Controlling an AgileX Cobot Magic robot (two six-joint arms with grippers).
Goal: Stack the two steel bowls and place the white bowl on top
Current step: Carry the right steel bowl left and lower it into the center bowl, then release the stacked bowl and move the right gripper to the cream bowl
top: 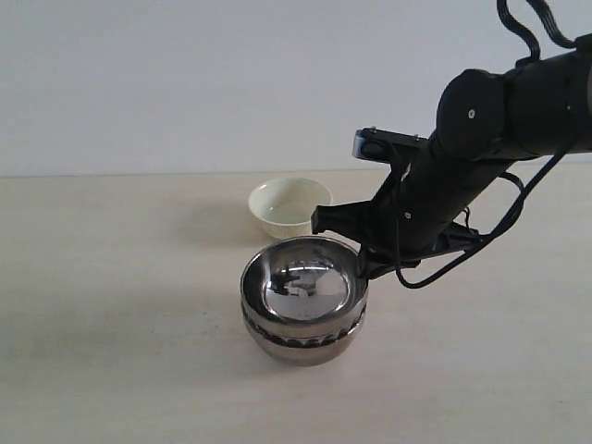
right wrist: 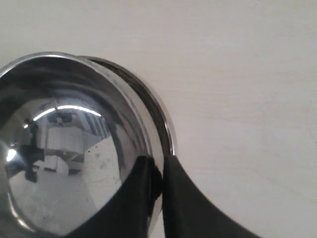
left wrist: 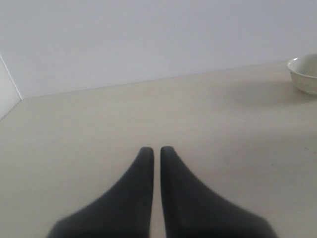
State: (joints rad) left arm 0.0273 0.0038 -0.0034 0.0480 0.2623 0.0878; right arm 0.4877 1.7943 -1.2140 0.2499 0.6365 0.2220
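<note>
Two steel bowls (top: 301,340) stand nested at the middle of the worktop (top: 111,324). The right tool (top: 363,268) pinches the rim of the upper bowl (top: 305,282), so the stacking step appears nearly complete. The next move calls for release, then a grip on the one white bowl (top: 289,206) just behind the stack. Of the two tools, the left tool (left wrist: 154,151) is pressed together and empty.

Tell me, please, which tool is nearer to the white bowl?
Right. The right tool grips the top steel bowl at its rim, close beside the white bowl. The left tool, shut, is outside the exterior view; its camera shows the bowl only far off across the table.
</note>
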